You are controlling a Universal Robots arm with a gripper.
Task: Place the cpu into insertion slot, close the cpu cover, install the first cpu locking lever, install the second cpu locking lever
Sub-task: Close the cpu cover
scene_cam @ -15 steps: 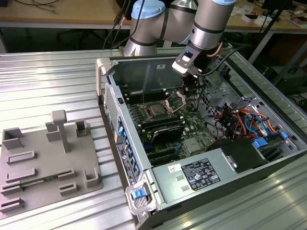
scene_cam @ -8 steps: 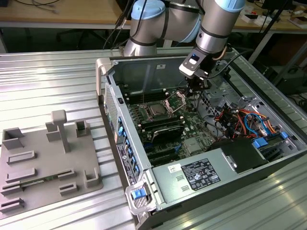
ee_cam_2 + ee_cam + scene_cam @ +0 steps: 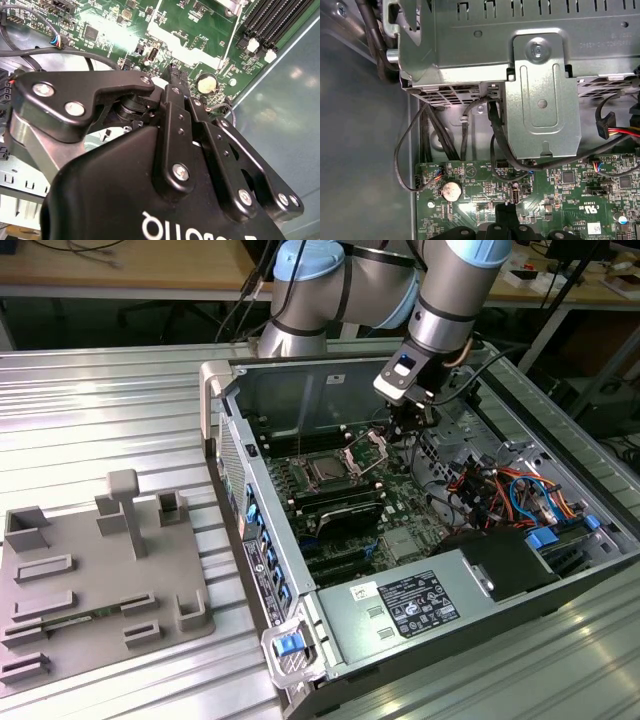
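In the exterior view an open computer case (image 3: pixel 250 570) lies on the table. On its green motherboard, the cpu (image 3: pixel 325 470) sits as a silver-grey square inside the insertion slot (image 3: pixel 308 483). The cpu cover (image 3: pixel 366 451) stands tilted up at the slot's edge toward the exterior view's right. My gripper (image 3: pixel 408 428) hangs just right of that raised cover, close above the board. In both wrist views its black fingertips come together (image 3: pixel 172 75) (image 3: pixel 505 214) with nothing between them, over the board near a round coin cell (image 3: pixel 451 190).
A grey metal drive cage (image 3: pixel 540 100) with black cables stands close beside the gripper. Long black memory slots (image 3: pixel 335 505) lie in front of the socket. The power supply (image 3: pixel 420 605) fills the near case end. A grey fixture plate (image 3: pixel 100 580) lies at the exterior view's left.
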